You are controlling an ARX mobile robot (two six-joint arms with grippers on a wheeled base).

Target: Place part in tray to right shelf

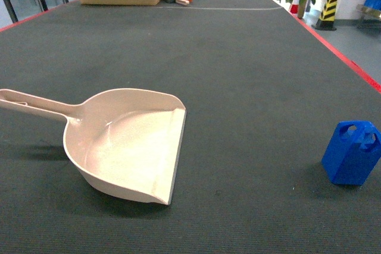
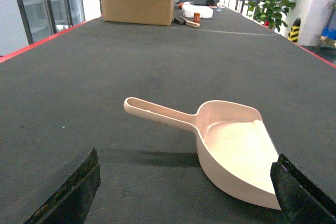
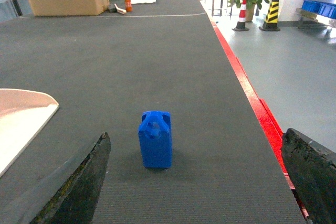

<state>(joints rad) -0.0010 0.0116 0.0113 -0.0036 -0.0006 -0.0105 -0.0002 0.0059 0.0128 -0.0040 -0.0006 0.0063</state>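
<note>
Both sets of jaws stand wide apart and hold nothing. The left gripper (image 2: 184, 192) hangs low over the mat, facing the tray (image 1: 128, 147), whose fingers (image 2: 68, 192) frame the scoop from the near edge. The right gripper (image 3: 197, 182) lines up on the part (image 3: 156, 139), which stands upright near the red right edge of the worktop (image 1: 238, 57), well apart from the tray. This facing suggests each arm is set to take its own object. The tray lies flat, lip toward the part. A shelf is in view.
</note>
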